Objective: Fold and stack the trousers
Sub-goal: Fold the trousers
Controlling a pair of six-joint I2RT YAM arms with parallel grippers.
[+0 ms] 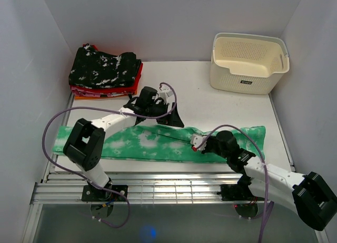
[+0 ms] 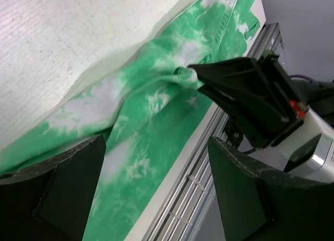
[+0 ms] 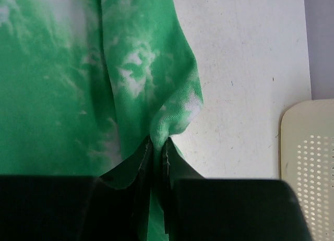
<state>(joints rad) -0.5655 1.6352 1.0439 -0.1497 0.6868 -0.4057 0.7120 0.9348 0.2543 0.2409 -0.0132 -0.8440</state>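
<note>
The green tie-dye trousers [image 1: 152, 143] lie stretched left to right along the front of the white table [image 1: 210, 103]. My right gripper [image 1: 196, 143] is shut on a pinched fold of the trousers [image 3: 130, 69] near the middle; in its wrist view the cloth bunches up between the fingertips of the right gripper [image 3: 158, 147]. My left gripper [image 1: 158, 118] hangs just above the trousers' back edge, open, holding nothing. Its wrist view shows the left gripper [image 2: 156, 186] with wide-apart fingers [image 2: 57, 191] over the trousers [image 2: 135, 126], and the right gripper [image 2: 245, 95] pinching the cloth.
A stack of folded clothes [image 1: 105, 69], black speckled on top of red and orange, sits at the back left. A cream basket [image 1: 247, 61] stands at the back right, with its rim [image 3: 308, 168] in the right wrist view. A slotted metal rail [image 1: 168, 188] runs along the table front.
</note>
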